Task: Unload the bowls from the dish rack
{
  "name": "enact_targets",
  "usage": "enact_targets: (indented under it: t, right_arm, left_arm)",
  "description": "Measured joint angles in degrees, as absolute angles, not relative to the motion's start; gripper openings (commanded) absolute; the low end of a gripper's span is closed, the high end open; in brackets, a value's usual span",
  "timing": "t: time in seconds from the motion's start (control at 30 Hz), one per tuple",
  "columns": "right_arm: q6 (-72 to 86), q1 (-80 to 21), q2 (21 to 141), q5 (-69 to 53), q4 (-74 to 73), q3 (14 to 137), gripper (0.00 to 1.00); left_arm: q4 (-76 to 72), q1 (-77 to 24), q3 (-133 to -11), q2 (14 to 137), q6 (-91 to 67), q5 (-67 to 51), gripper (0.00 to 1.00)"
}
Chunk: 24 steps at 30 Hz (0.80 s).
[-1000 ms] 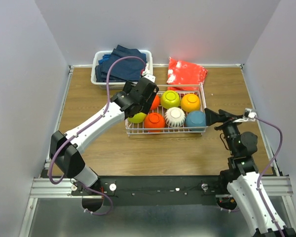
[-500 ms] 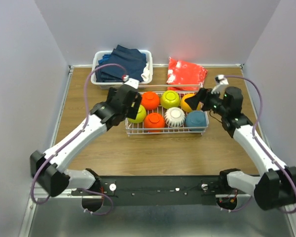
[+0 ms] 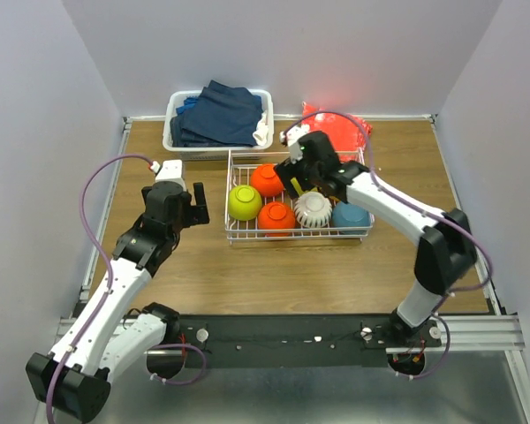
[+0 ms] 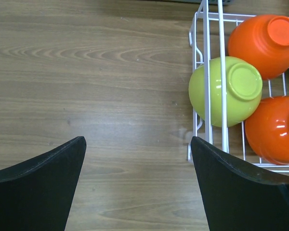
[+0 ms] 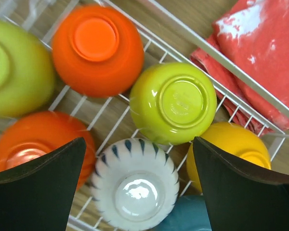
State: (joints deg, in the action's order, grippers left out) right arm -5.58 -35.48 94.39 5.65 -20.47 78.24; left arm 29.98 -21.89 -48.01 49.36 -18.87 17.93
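Glossy lime-green bowl (image 5: 173, 102), inverted in white wire dish rack (image 3: 298, 237): probably light, stiff, slippery; pinch across sides. Right tool (image 5: 138, 140) above, left tool (image 4: 137, 139) beside rack, both released.

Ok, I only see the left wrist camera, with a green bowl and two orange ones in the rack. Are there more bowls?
Observer: Four more: another lime green bowl, a yellow-orange bowl, a white striped bowl and a teal bowl.
Operator: Where's the other arm?
Observer: The right fingers hang open over the middle of the dish rack.
Operator: What's behind the rack?
Observer: A white tub of dark blue clothes, with a red bundle beside it.
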Motion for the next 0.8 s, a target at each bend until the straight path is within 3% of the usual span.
enact_targets:
  t: [0.23, 0.8]
  right_arm:
    - [-17.8, -37.5, 104.3, 14.4, -24.2, 80.5, 0.99]
    - [-30.2, -38.8, 107.6, 14.9, -20.6, 80.5, 0.99]
  left_arm:
    - [27.0, -21.6, -47.0, 46.4, -19.7, 18.0, 0.99]
    - [25.8, -21.5, -46.8, 46.1, -19.7, 18.0, 0.99]
